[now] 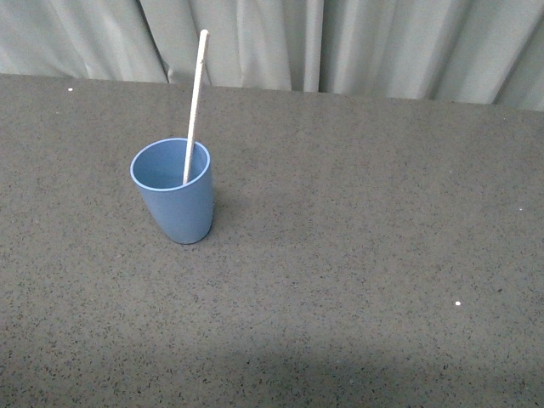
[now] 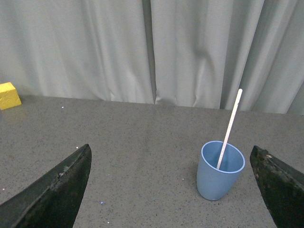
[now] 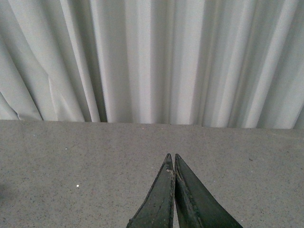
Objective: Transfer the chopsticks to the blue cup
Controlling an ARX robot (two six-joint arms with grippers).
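Note:
The blue cup [image 1: 176, 194] stands upright on the dark grey table, left of centre in the front view. The white chopstick [image 1: 196, 100] stands inside it, leaning against the rim with its top tilted slightly right. Neither gripper shows in the front view. In the left wrist view the cup [image 2: 217, 175] and chopstick [image 2: 232, 124] sit between my wide-open left gripper [image 2: 171, 159] fingers, nearer one dark finger [image 2: 280, 183], untouched. My right gripper [image 3: 171, 156] is shut and empty, over bare table, with no cup in its view.
A yellow block [image 2: 9, 95] lies at the table's far edge by the grey curtain [image 1: 340, 42] in the left wrist view. The curtain hangs along the whole back edge of the speckled table [image 1: 357, 255].

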